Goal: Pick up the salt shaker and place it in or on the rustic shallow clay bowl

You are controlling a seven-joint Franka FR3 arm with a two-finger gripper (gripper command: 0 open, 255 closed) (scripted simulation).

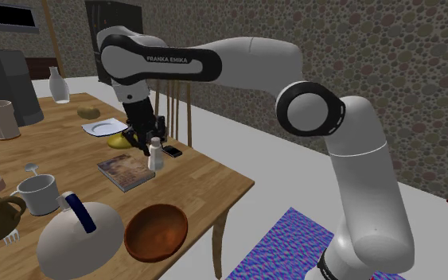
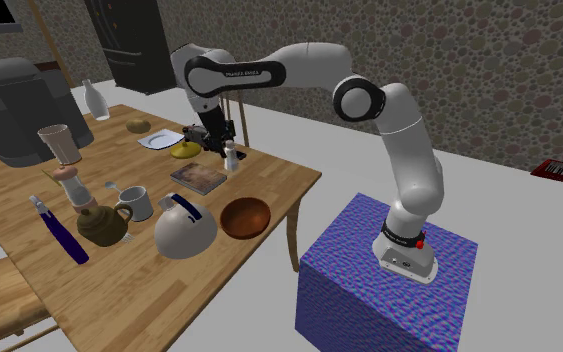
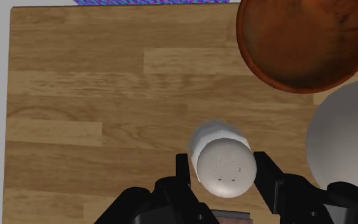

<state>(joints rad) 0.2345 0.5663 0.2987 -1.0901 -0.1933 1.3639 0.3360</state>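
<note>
I saw the end effector open around the salt shaker, its 2 black fingers on opposite sides of the white body. The shaker stood upright with its long axis vertical. Its round cap pointed straight up toward the wrist camera and its base toward the wooden table. In the shoulder view it sat just beside a corner of a book, but I could not tell whether the base touched the wood. The reddish-brown bowl lay near the table's edge, apart from the shaker, with a white domed cover just beside it.
</note>
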